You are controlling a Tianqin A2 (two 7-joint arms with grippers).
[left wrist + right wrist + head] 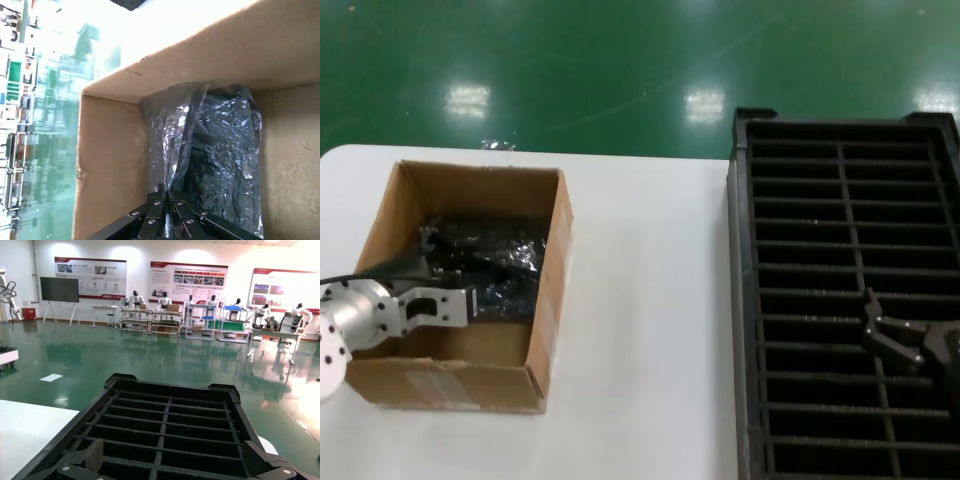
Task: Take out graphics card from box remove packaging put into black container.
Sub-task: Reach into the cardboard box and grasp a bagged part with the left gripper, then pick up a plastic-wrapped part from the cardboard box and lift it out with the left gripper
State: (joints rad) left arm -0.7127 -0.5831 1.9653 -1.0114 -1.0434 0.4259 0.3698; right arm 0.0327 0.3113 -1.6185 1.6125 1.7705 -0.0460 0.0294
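Cardboard box (470,370) at nine o'clock holds the left gripper (167,202), apparently pinched on crinkly packaging (220,150); right gripper (900,340) (jaws spread, empty) hovers over the black container (820,200).

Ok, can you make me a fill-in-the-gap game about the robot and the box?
1. The left gripper reaches into the brown ____ box.
2. In the left wrist view it is shut on a shiny, crinkly silver ____.
3. The right gripper, open, hovers over the ribbed ____ plastic container.

Missing words: cardboard; bag; black
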